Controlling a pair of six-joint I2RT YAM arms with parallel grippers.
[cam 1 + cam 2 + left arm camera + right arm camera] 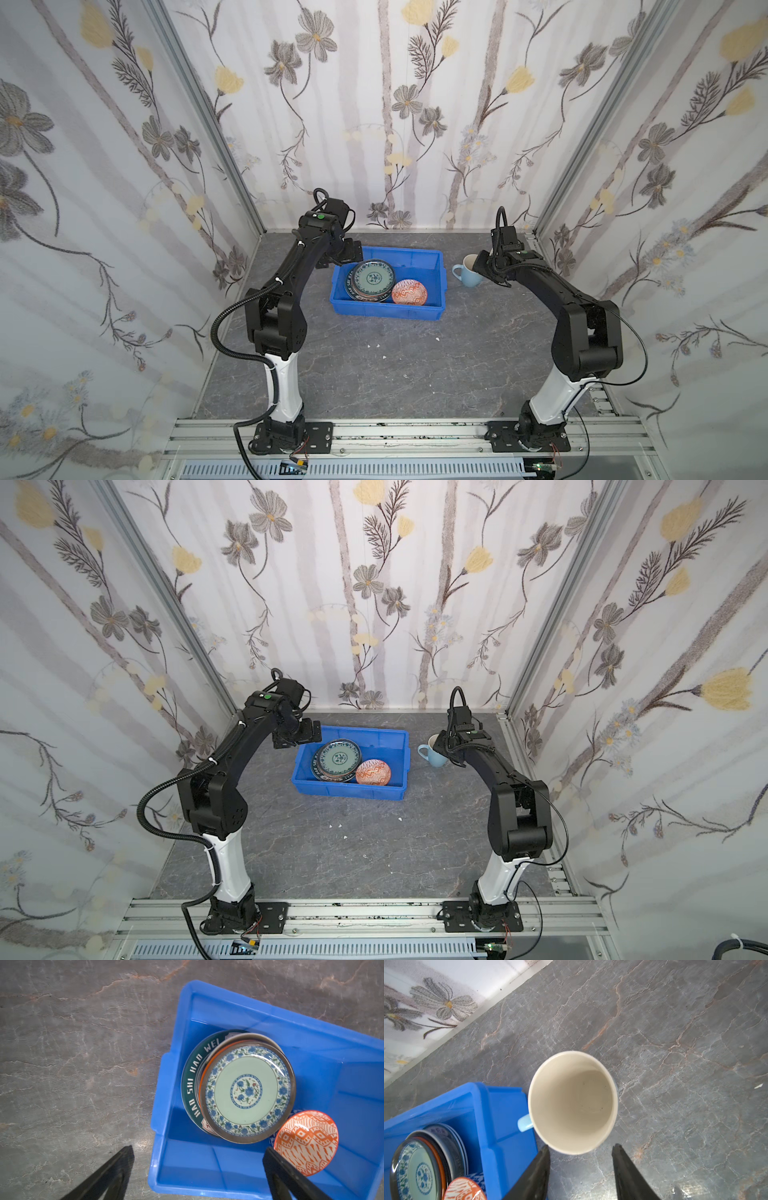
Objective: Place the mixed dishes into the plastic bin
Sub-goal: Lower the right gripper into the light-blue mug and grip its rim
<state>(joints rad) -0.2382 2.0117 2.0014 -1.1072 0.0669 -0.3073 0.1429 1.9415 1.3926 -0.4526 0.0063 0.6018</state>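
Grey, stone-veined tabletop runs out from the arm bases with a few white flecks on it. Beyond them sits the plastic bin, a bright blue, smooth-walled tub with a flared rim. Near its front wall rests the small orange-patterned bowl, glossy and tilted, just beside a stack of round plates. The top one is the teal patterned plate; the left wrist view shows a dark green lettered plate at the bottom and an orange edge between them. Further back, the left gripper hangs over the bin's left end, spread wide and holding nothing. The one dish outside is the pale blue mug, upright on the tabletop just beside the bin's right end, cream inside, its handle pointing at the bin. The right gripper is plainly the nearer. In its wrist view the mug's round mouth lies just ahead of the fingertips, long axis vertical, and the jaws stand partly spread around nothing. Their gap looks narrower than the mouth, so I judge the coming grasp needs either a wider spread or a pinch on the mug's wall. Behind everything rises flowered wallpaper.
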